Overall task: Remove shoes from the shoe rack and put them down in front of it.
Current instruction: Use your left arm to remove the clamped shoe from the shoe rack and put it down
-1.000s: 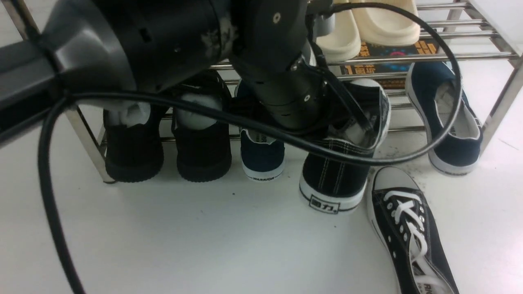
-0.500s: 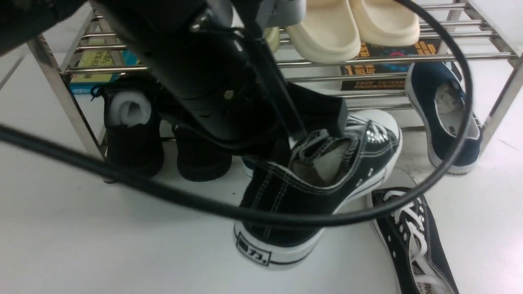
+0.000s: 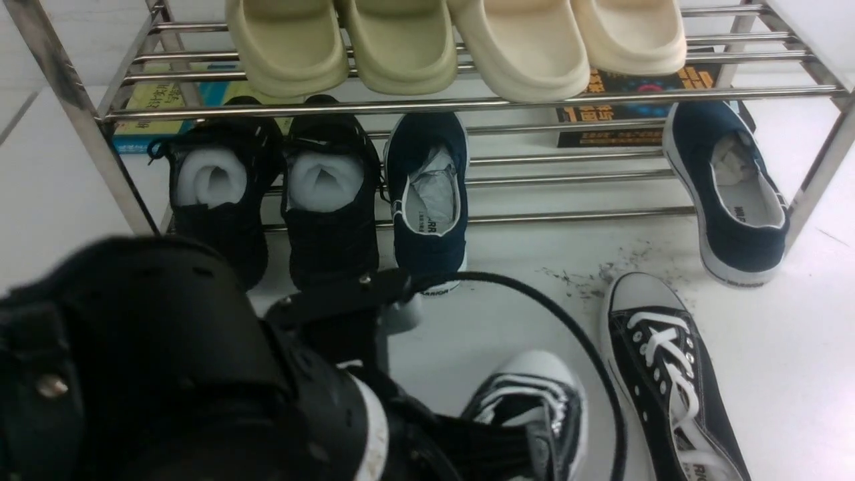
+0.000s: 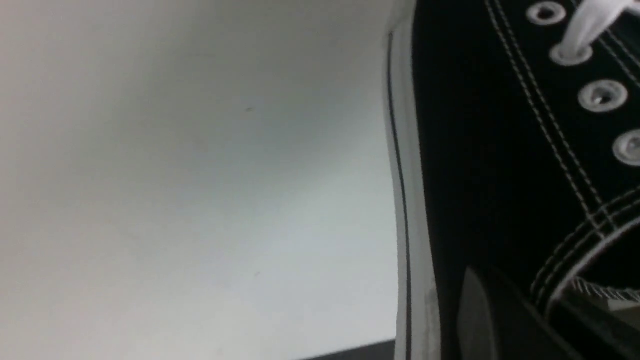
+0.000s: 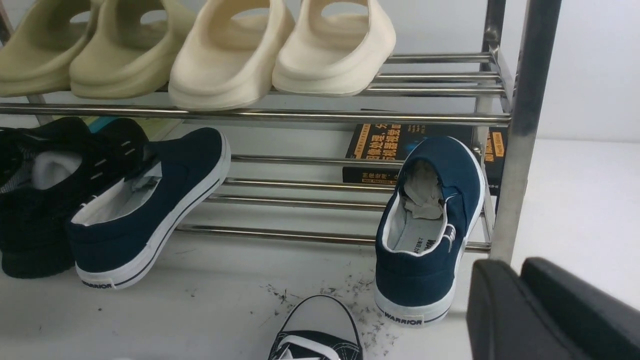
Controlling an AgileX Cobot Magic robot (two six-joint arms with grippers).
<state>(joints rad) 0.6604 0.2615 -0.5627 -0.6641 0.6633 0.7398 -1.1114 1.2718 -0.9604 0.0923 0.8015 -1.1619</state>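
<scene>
Left gripper (image 3: 497, 442) clamped a black canvas, white-toed sneaker (image 3: 534, 391), toe toward the chrome-tube shoe rack (image 3: 401, 105) holding cream foam slides (image 3: 521, 53); right gripper's opening unclear.

Black sneaker (image 3: 671, 374) flat on floor before chrome rack (image 3: 568, 215); second sneaker (image 3: 534, 401) beside it, toes rackward

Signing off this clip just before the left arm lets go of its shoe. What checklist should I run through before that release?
1. The held sneaker is off the shoe rack and in front of it: ok.
2. The left fingers are shut on it: ok.
3. Its sole rests on the floor: cannot tell, the arm hides it.
4. Its toe is apart from the other sneaker: ok.
5. The right fingers hold nothing: ok.
</scene>
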